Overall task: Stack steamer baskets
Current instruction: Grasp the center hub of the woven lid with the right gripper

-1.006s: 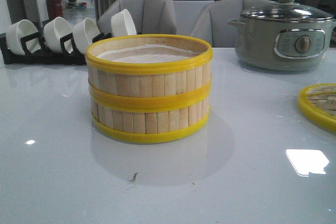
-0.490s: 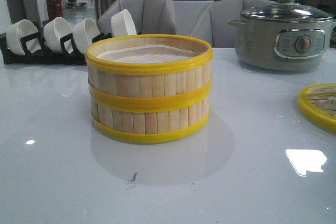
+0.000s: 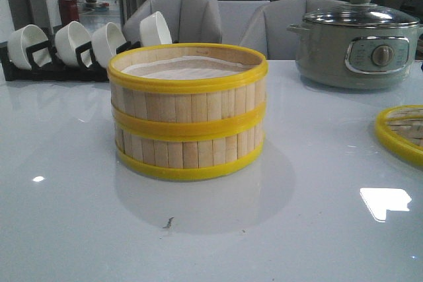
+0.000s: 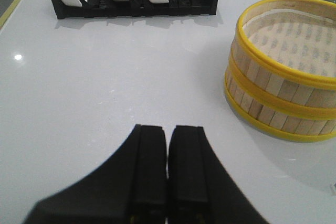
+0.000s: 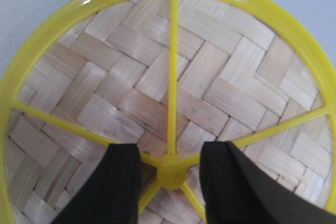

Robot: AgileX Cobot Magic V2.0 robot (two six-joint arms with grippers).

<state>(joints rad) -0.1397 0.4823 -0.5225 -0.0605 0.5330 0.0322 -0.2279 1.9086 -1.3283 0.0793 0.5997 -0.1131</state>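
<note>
Right gripper (image 5: pixel 170 174) hangs spread over the lid (image 5: pixel 173 93), straddling its yellow hub (contact unclear). Left gripper (image 4: pixel 167 156) is closed, empty, above the tabletop (image 3: pixel 66 229). Two baskets (image 3: pixel 188 110) sit stacked mid-tabletop.

Stacked steamer baskets (image 3: pixel 188 111) centre; lid (image 3: pixel 402 132) right; pot (image 3: pixel 357 41) behind

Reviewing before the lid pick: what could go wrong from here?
1. The right end effector is open, its fingers straddling the lid's small yellow centre hub. A slightly off-centre close could slip off the hub or catch a spoke.
2. The lid lies at the table's right edge in the front view, far from the stacked steamer baskets, so a weak grip risks a drop in transit.
</note>
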